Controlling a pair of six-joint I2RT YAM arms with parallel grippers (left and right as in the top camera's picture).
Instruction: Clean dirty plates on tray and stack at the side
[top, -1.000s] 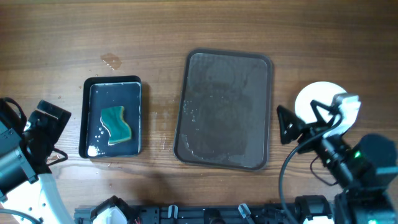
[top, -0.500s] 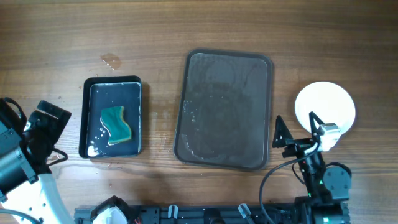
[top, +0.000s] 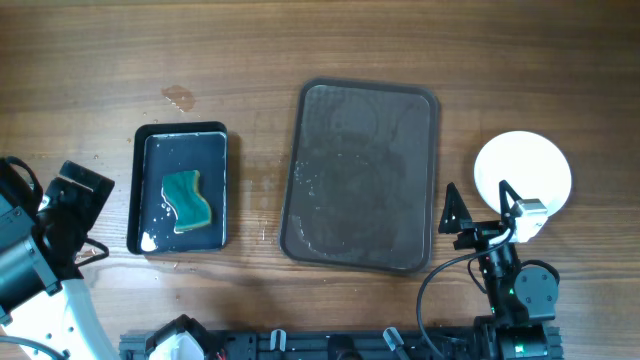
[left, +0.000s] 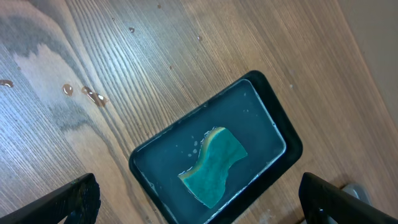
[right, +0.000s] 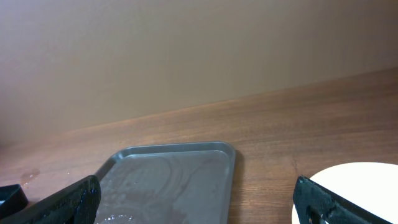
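Observation:
A grey tray (top: 362, 176) lies in the middle of the table, wet and with no plates on it; it also shows in the right wrist view (right: 168, 180). A white plate (top: 524, 168) lies on the table to the tray's right, its edge in the right wrist view (right: 360, 190). A green sponge (top: 187, 200) lies in a black water dish (top: 180, 135), also in the left wrist view (left: 214, 165). My right gripper (top: 480, 208) is open and empty, between tray and plate at the front. My left gripper (left: 199, 205) is open and empty, at the front left beside the dish.
Water drops lie on the wood behind the black dish (top: 180, 98) and in the left wrist view (left: 87, 94). A black rail (top: 330, 345) runs along the table's front edge.
My right arm has drawn back toward the front edge, off the white plate, which now lies uncovered. The left arm has not moved.

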